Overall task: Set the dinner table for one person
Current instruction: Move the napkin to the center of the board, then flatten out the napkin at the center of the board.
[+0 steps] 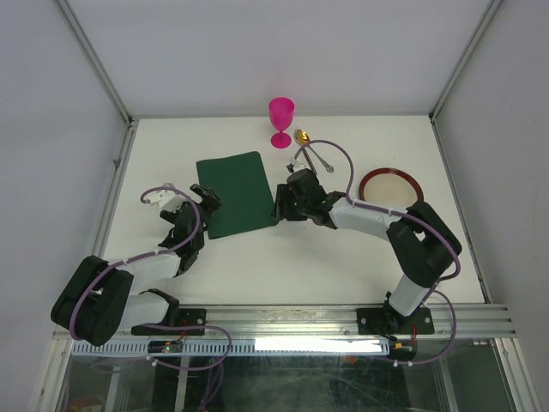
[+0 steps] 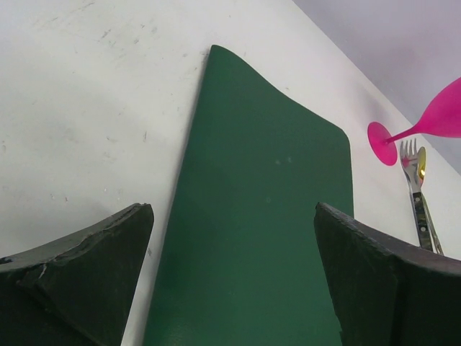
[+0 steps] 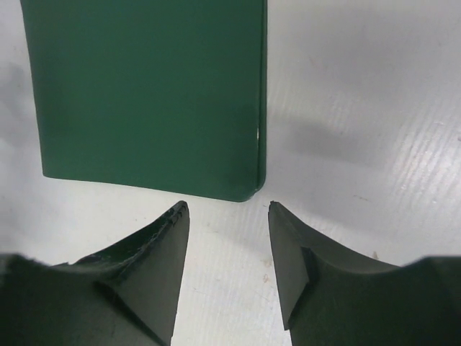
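The dinner table (image 1: 257, 275) carries everything, and the setting looks barely begun. The dark green placemat (image 1: 233, 194) lies left of the table's middle, slightly askew, with nothing on it. The brown-rimmed plate (image 1: 390, 171) sits well apart near the right edge. The pink goblet (image 1: 281, 116) stands upright at the far edge, and the fork (image 2: 416, 189) and gold spoon (image 1: 302, 136) lie just beside its foot. All four have yet to be brought to the mat.

The left arm reaches forward from the near left corner. The left gripper (image 2: 232, 216) is spread wide and empty over the mat's left edge. The right arm bends in from the right edge. The right gripper (image 3: 227, 209) is about half open and holds nothing, its fingertips low just beside the mat's near right corner.
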